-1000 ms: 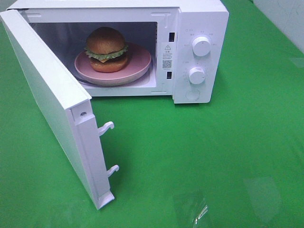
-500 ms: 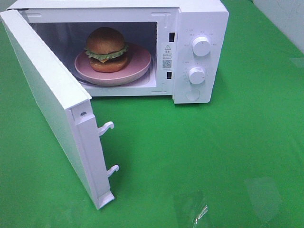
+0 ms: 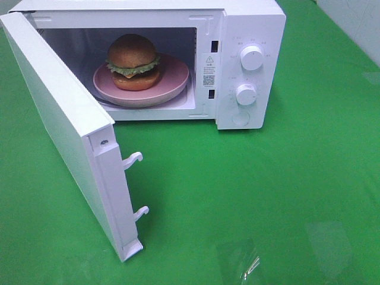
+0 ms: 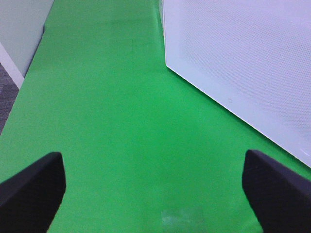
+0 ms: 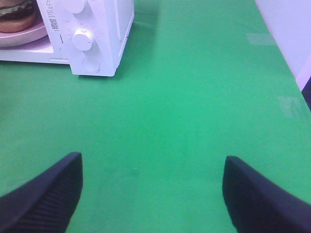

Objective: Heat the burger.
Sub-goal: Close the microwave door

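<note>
The burger [image 3: 133,62], with golden bun, green lettuce and orange cheese, rests on a pink plate [image 3: 172,88] inside the white microwave [image 3: 252,24]. Its door [image 3: 59,130] hangs wide open to the left. Neither arm shows in the exterior high view. My left gripper [image 4: 153,194] is open over bare green cloth, beside the door's outer face [image 4: 243,63]. My right gripper [image 5: 153,194] is open too, well back from the microwave's control panel [image 5: 82,39]; a slice of the burger [image 5: 17,12] and plate [image 5: 24,36] shows there.
Two white knobs [image 3: 252,57] [image 3: 246,94] and a round button [image 3: 241,118] sit on the microwave's right panel. Two latch hooks [image 3: 133,159] stick out of the door's edge. Green cloth [image 3: 267,190] covers the table. A pale wall [image 3: 356,18] stands at the far right.
</note>
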You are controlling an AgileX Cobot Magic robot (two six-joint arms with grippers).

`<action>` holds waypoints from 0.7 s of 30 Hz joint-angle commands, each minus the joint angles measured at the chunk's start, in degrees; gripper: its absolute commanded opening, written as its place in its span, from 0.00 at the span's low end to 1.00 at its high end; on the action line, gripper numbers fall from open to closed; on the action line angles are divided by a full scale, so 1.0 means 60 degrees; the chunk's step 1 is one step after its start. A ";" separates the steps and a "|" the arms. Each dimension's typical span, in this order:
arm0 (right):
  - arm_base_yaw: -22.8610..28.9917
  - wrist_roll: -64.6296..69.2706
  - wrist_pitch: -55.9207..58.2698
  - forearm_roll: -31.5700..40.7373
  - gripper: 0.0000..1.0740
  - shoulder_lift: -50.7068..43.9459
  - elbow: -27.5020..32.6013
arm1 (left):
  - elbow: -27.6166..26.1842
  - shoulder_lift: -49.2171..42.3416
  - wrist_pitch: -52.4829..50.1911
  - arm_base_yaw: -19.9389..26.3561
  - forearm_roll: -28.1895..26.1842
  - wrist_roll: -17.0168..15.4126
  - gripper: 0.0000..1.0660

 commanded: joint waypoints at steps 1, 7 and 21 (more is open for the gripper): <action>-0.0105 -0.0124 -0.0086 0.0010 0.71 -0.0267 0.0019 | 0.0019 -0.0143 -0.0134 -0.0038 0.0019 0.0000 0.85; -0.0105 -0.0115 -0.0086 0.0010 0.71 -0.0267 0.0019 | 0.0019 -0.0143 -0.0134 -0.0038 0.0019 0.0000 0.85; -0.0105 -0.0115 -0.0086 0.0010 0.71 -0.0267 0.0019 | 0.0019 -0.0143 -0.0134 -0.0038 0.0019 0.0000 0.85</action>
